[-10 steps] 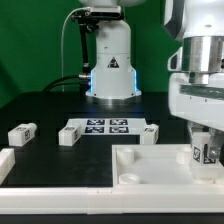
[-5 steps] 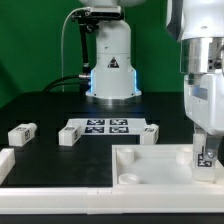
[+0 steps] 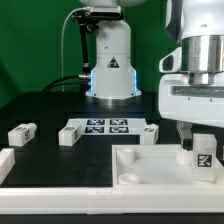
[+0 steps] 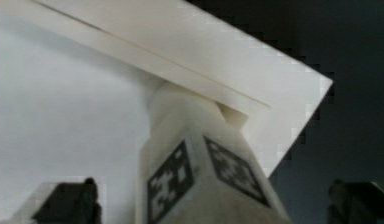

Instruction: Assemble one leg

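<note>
Gripper (image 3: 203, 152) hangs straight down, fingers spread clear of the small white tagged plastic leg (image 3: 204, 158) upright on the large white square piece (image 3: 150, 165); only wrist view shows the gaps.

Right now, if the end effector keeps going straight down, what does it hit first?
The leg standing upright between its fingers, planted at the corner of the large white piece. The fingertips would likely meet that piece's top next, though depth is hard to judge.
</note>
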Controlling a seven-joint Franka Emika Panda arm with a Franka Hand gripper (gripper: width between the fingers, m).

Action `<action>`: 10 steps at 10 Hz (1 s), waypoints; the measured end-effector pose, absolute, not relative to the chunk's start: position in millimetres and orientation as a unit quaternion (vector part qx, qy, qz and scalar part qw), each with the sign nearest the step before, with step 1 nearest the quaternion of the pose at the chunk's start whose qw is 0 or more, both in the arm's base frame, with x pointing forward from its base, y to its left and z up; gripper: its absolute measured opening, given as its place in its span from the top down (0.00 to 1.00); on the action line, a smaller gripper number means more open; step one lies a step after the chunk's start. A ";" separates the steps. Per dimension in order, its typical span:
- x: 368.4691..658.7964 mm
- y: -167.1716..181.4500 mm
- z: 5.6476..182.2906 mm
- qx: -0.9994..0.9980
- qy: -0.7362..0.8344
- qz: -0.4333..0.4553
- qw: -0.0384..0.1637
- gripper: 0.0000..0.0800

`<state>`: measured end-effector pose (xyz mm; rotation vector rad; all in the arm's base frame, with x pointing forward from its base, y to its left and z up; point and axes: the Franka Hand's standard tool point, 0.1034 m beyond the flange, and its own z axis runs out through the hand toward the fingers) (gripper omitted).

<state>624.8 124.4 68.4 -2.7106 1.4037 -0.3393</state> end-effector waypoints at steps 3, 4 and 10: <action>622.5 119.9 70.9 -0.959 0.258 -0.117 0.012 0.19; 619.2 118.8 73.0 -0.972 0.200 -0.123 0.007 0.19; 620.2 112.4 76.1 -0.990 0.072 -0.125 -0.013 0.50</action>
